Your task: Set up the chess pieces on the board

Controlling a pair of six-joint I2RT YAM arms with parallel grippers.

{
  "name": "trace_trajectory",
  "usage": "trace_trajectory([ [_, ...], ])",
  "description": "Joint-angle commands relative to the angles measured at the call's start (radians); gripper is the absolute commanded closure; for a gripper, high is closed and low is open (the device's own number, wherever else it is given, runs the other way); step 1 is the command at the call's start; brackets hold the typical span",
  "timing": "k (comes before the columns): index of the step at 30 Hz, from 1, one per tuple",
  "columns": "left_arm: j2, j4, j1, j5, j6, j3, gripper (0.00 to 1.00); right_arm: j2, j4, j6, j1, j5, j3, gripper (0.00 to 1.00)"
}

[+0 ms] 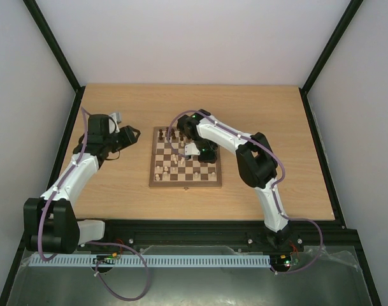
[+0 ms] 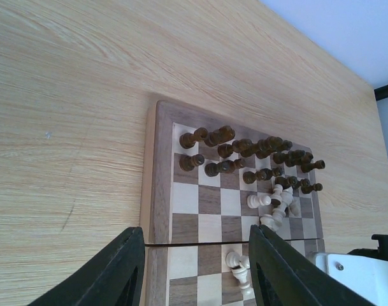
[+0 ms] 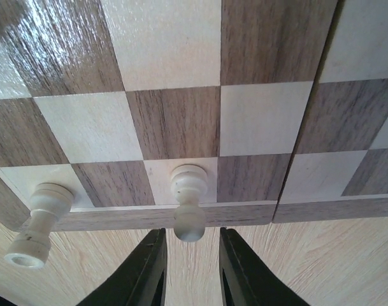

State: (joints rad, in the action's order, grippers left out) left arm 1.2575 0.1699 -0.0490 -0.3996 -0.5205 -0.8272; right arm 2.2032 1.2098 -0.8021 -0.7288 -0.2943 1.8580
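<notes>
Chess pieces (image 2: 251, 153) are only partly standing: dark ones are crowding the board's (image 1: 206, 178) far rows, and several pale ones are lying mid-board. Right claw (image 3: 192, 233) is sitting slightly parted around a pale pawn (image 3: 188, 185) on a board-edge square. Left claw (image 2: 199, 233) is hovering open and empty off the board's left side.

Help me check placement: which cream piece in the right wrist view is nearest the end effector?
The central cream piece, just before its fingers; the other piece stands left.

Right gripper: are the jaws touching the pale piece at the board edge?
Apart. Right wrist view: the right gripper has its jaws open, and tabletop shows as a sliver on each side of the pale piece.
</notes>
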Motion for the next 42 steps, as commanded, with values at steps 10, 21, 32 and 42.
trace_trajectory([
  [10,-0.008,-0.023,0.008,-0.063,0.018,0.019,0.53,-0.134,0.015,0.037,0.027,0.189,-0.054,0.64],
  [21,0.003,0.131,-0.187,0.058,0.167,-0.089,0.53,-0.422,-0.430,0.313,0.221,0.542,-0.402,0.62],
  [32,-0.040,0.112,-0.262,0.203,0.229,-0.035,0.52,-0.546,-0.823,0.491,0.223,0.520,-0.697,0.58],
  [42,-0.043,0.115,-0.235,0.226,0.225,-0.033,0.52,-0.468,-0.836,0.509,0.220,0.545,-0.691,0.62],
])
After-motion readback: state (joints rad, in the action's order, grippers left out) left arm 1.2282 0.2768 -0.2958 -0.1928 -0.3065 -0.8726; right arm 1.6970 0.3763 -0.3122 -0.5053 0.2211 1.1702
